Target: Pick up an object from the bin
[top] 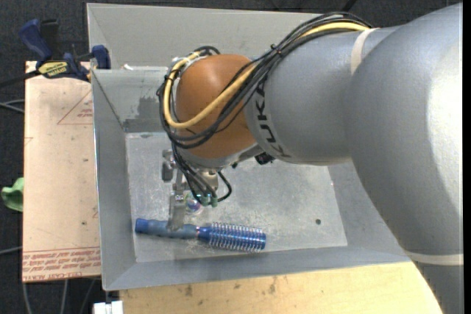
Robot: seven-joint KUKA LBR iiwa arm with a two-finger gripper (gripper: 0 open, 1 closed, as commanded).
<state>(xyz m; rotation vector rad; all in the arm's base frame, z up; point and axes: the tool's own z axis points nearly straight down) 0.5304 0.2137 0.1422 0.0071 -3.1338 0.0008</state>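
Locate the gripper inside the bin, low over the bin floor and close to the bin's near wall. Its tip meets the handle of a blue hairbrush. The hairbrush lies flat along the bin's near wall, with its handle toward the bin's left wall as the camera sees it and its bristled head toward the bin's middle. You cannot tell from this view whether the gripper is open or closed, or whether it grips the handle. Above the gripper, note the orange cover on the wrist, looped by yellow and black cables. The grey arm spans the bin's right half. Its black lettering reads "KUK", and the rest curves out of sight.
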